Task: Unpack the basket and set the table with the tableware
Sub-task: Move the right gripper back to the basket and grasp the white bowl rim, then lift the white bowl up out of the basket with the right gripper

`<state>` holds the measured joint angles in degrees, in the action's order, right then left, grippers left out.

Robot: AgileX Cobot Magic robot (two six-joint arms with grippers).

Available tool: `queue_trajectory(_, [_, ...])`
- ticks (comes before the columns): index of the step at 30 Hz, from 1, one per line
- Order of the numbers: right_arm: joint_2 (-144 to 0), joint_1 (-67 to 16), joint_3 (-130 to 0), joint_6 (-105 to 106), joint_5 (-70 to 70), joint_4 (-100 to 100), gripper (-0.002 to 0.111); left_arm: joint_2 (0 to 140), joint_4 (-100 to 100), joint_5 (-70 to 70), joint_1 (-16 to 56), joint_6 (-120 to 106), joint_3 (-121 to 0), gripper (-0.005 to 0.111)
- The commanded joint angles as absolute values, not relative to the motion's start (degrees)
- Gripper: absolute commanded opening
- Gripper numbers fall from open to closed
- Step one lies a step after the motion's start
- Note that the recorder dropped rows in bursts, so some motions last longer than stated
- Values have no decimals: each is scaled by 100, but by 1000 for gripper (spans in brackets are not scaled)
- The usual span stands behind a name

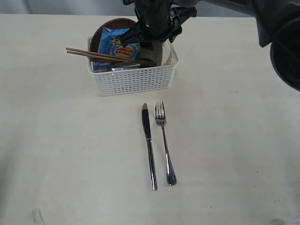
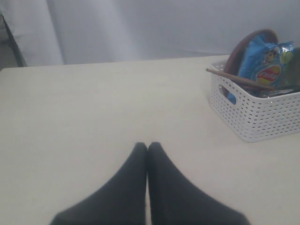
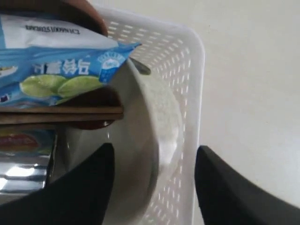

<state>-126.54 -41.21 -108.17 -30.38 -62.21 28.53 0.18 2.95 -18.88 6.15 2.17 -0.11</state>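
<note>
The white basket (image 1: 133,79) stands at the back of the table (image 1: 61,150). It holds wooden chopsticks (image 1: 105,55) lying across its rim, a brown plate (image 1: 110,26) on edge, a cream bowl (image 3: 140,140) and a steel cup (image 3: 18,173). On the table in front of the basket lie the knife (image 1: 149,145) and fork (image 1: 165,140), side by side. My right gripper (image 3: 154,154) is open above the basket's right end, one finger inside the bowl and the other outside the basket wall (image 3: 199,70). My left gripper (image 2: 147,146) is shut and empty, well above bare table away from the basket (image 2: 255,110).
A blue chip bag (image 1: 119,44) leans against the plate inside the basket, over the chopsticks. The right arm (image 1: 276,28) reaches in from the back right. The basket sits close to the table's far edge.
</note>
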Motion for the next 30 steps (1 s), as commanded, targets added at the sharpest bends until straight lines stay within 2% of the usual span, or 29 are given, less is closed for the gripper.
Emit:
queue_trajectory(1, [-12788,-4057,-10851,-3211,-6186,3293,50,0,282,-1828,655,211,0,0])
queue_trajectory(7, [-12899,-4013,-10851,-3233,-6158,3362,41,0,282,-1828,655,211,0,0])
queue_trajectory(14, [-12899,-4013,-10851,-3080,-6046,3362,1,0,282,-1828,655,211,0,0])
queue_trajectory(30, [-12525,-4013,-10862,-2995,-6500,3973,0,0,282,-1828,655,211,0,0])
